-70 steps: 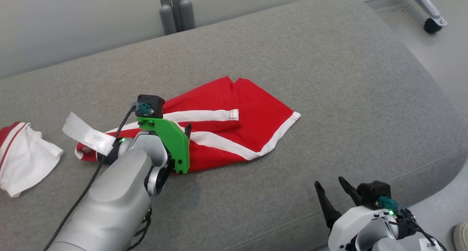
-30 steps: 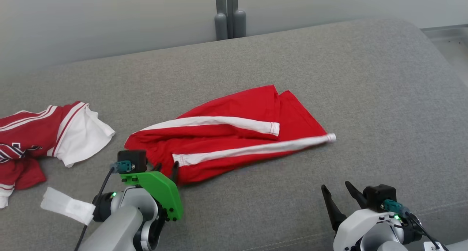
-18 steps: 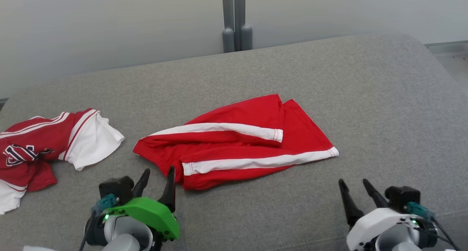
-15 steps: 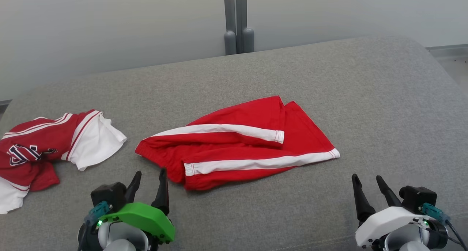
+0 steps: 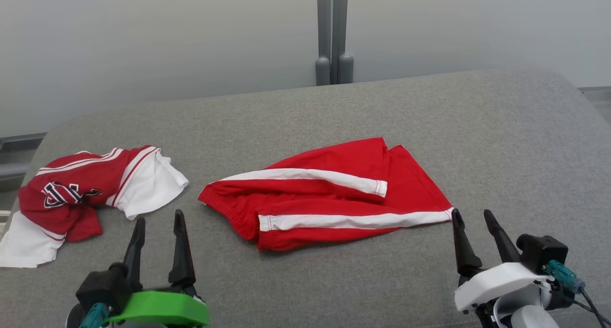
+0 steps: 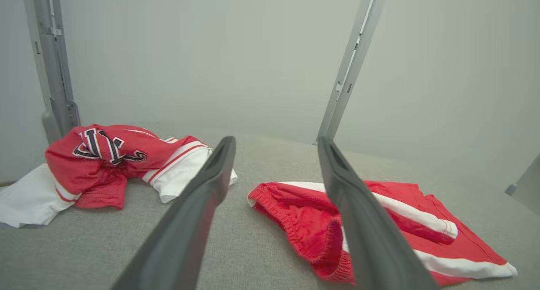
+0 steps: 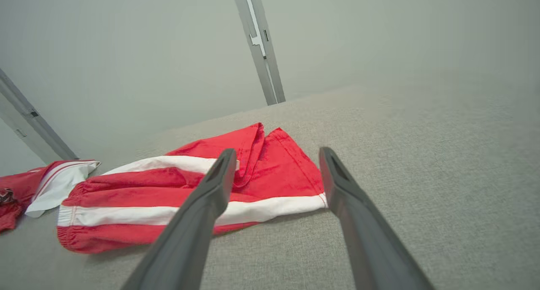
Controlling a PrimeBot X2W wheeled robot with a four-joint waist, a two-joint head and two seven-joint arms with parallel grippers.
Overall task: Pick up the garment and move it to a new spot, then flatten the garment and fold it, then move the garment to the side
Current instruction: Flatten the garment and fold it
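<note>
Head view, red shorts (image 5: 329,194): lying in the middle of the grey cushion (image 5: 429,118), folded over with two white side stripes on top, waistband toward my left, leg hems toward my right.
Head view, my left claw (image 5: 159,216): released, fingers spread wide with nothing between them. It stands over the near left of the cushion, apart from the shorts.
Head view, my right claw (image 5: 472,212): released too, and empty. Its inner fingertip is just beside the white-hemmed corner of the shorts, and I cannot tell whether they touch.
Head view, jersey (image 5: 90,189): red and white, crumpled at the cushion's far left, well apart from the shorts.
Head view, grey post (image 5: 332,32): upright against the pale wall (image 5: 143,46), behind the cushion.
Left wrist view, my fingers (image 6: 198,210): parted, with cushion and part of the shorts' waistband seen between them. The elastic waistband of the shorts lies behind the finger on this view's right, and the jersey is off to the left.
Right wrist view, my fingers (image 7: 202,210): parted and gripping nothing. The hem end of the shorts lies between and beyond the tips, flat on the cushion.
</note>
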